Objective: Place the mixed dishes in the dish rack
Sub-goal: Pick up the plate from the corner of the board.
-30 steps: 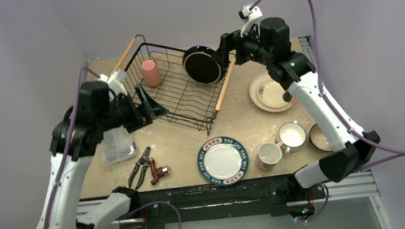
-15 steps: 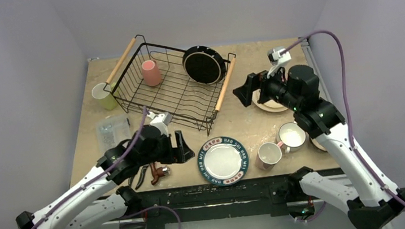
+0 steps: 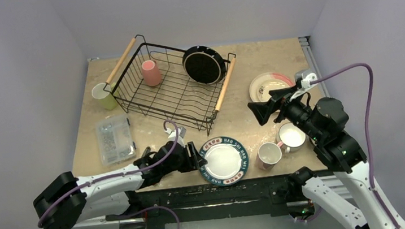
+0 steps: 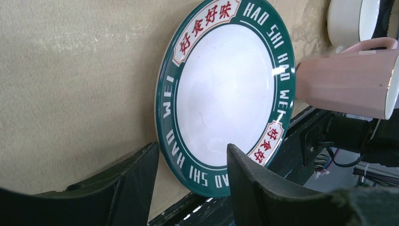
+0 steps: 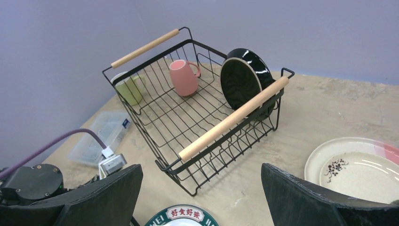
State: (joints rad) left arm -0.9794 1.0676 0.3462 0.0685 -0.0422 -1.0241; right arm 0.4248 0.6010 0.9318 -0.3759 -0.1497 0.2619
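Note:
The dish rack (image 3: 175,92) (image 5: 207,108) holds an upside-down pink mug (image 3: 151,72) (image 5: 183,77) and a black plate (image 3: 204,64) (image 5: 242,77) on edge. A white plate with a green lettered rim (image 3: 223,160) (image 4: 226,89) lies at the table's front edge. My left gripper (image 3: 198,159) (image 4: 192,146) is low at its left side, open, its jaws straddling the rim. A pink mug (image 3: 270,154) (image 4: 348,80), a white mug (image 3: 291,135) and a cream plate (image 3: 270,87) (image 5: 357,167) sit to the right. My right gripper (image 3: 258,112) (image 5: 201,165) hovers wide open, holding nothing.
A yellow-green mug (image 3: 103,96) (image 5: 129,89) stands just outside the rack's left side. A clear plastic box (image 3: 115,138) (image 5: 101,136) lies at the left. The table's front edge runs right under the green-rimmed plate.
My left arm swung from the rack's left side down to the green-rimmed plate, and its jaws narrowed around the rim. My right arm pulled back from the rack to the front right, still open.

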